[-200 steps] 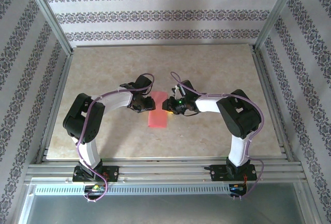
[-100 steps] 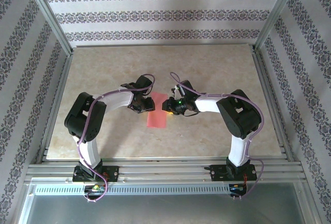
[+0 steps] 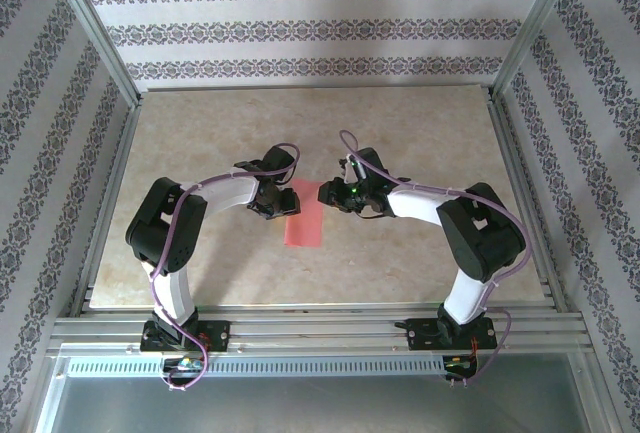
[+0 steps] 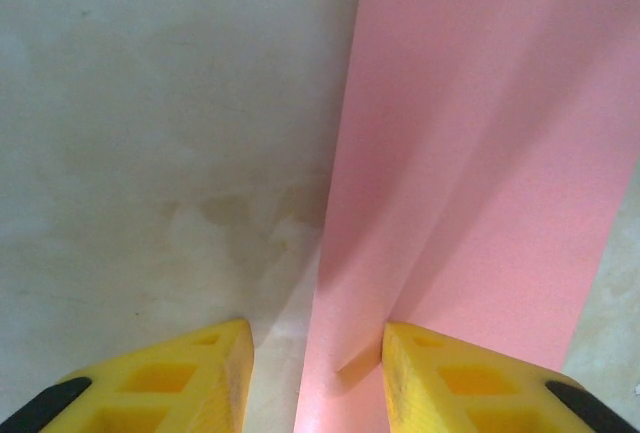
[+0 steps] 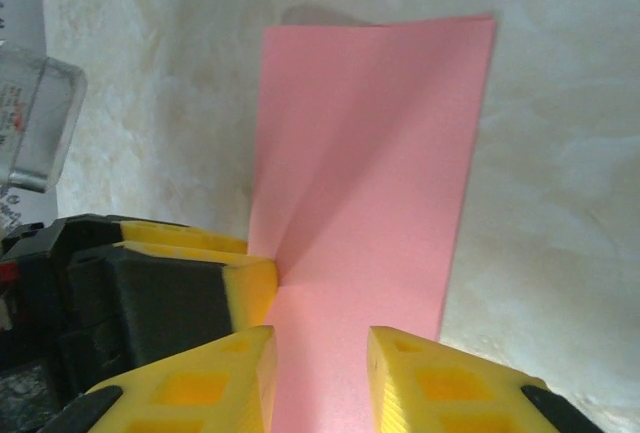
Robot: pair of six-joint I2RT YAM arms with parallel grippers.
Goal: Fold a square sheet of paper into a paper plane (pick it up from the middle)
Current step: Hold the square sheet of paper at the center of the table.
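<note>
1. Plainly, found the square sheet of paper [image 3: 306, 217] folded to a narrow strip, flat on the table [image 3: 430, 133], lying between the two hands.
2. Placed the left hand [image 3: 276, 201] at one long edge of the strip and the right hand [image 3: 326, 196] at the other, both toward its far end, tips close together.
3. Read the left hand as open and gripping nothing. Saw the strip's long edge run out from the gap between its fingers [image 4: 190, 378], paper toward the right finger, bare table ahead of the other.
4. Read the right hand as open too, the gap narrower, raised above the paper without pinching it, with the left hand's yellow finger just beside its own left finger.
5. Traced the strip's long axis straight ahead of the fingertips in both wrist views, with a faint slanted crease across it.
6. Judged the left hand nearer: touching or all but touching the paper, the right hand raised above it. Judged that the next fold hinged on that lengthwise line ahead of the fingers.
</note>
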